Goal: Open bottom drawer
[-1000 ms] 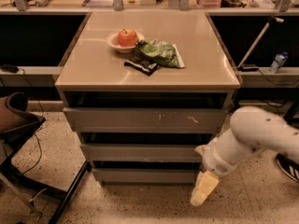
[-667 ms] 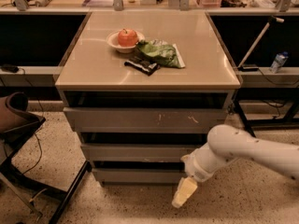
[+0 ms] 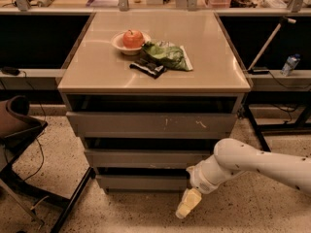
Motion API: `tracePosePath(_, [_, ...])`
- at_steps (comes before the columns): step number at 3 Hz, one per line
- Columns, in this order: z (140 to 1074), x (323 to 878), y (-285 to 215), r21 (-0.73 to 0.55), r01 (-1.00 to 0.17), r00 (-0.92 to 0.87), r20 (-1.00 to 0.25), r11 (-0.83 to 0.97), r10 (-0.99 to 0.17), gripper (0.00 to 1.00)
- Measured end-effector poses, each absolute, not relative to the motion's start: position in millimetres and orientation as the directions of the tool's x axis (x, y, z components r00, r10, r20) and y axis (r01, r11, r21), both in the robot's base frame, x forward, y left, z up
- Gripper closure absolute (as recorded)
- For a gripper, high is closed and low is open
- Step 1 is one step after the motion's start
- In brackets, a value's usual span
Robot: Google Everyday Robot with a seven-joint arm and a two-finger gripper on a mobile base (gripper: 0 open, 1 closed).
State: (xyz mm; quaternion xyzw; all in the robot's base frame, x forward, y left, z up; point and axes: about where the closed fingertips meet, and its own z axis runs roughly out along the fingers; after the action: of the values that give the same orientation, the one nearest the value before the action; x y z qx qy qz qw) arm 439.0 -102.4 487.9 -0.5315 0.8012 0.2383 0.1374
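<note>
Hanging low near the floor, the pincer (image 3: 187, 204) sits just beside the bottom drawer's (image 3: 141, 181) right end; it is open.

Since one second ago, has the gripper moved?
Yes. The gripper moved left, from right of the bottom drawer to just below its front's right end.

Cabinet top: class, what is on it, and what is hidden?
On the cabinet top: a white bowl holding an apple, a green bag, a dark packet. Anything under the bag is covered. The gripper hangs low by the bottom drawer.
</note>
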Motion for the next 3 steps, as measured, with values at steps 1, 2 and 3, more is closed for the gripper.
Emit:
tracePosePath(1, [482, 446, -99, 0.182, -0.916, -0.398, -0.505, 0.356, -0.766, 0.0])
tracePosePath(2, [461, 446, -90, 0.095, -0.916, -0.382, -0.505, 0.39, -0.774, 0.0])
tracePosePath(3, [452, 470, -99, -0.035, -0.903, -0.363, -0.472, 0.429, -0.803, 0.0])
